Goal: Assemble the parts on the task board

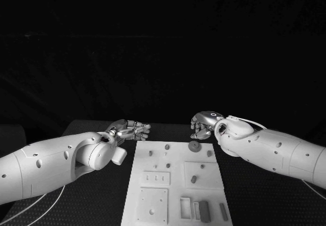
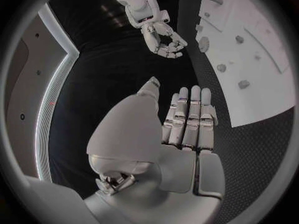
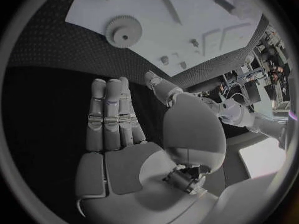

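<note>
Nearest to the head camera lies the task board [image 1: 178, 183], a white plate on the black desk [image 1: 264, 197], with small parts on it. A dark gear [image 1: 195, 146] lies flat near the far edge of the board, and long pieces [image 1: 204, 211] lie in the near corner on the robot's right side. The left hand [image 1: 129, 130] hovers just beyond the far left corner of the board, and the right hand [image 1: 202, 125] hovers just behind the gear. Both hold nothing.

From the left wrist, the left hand [image 2: 187, 119] is flat, its fingers straight and close together, the thumb apart. It is beside the board [image 2: 261, 84], over the bare desk.

From the right wrist, the right hand [image 3: 115, 117] is flat in the same way and empty, its fingertips pointing toward the gear [image 3: 123, 32], which is near but not touched.

I judge that no part is picked yet. The gear lies flat and thin on the plate, so straight fingers may slide over it or push it away over the smooth surface. It is possibly loose, not on a peg; the view is too poor to tell. A push could also shift the whole board.
</note>
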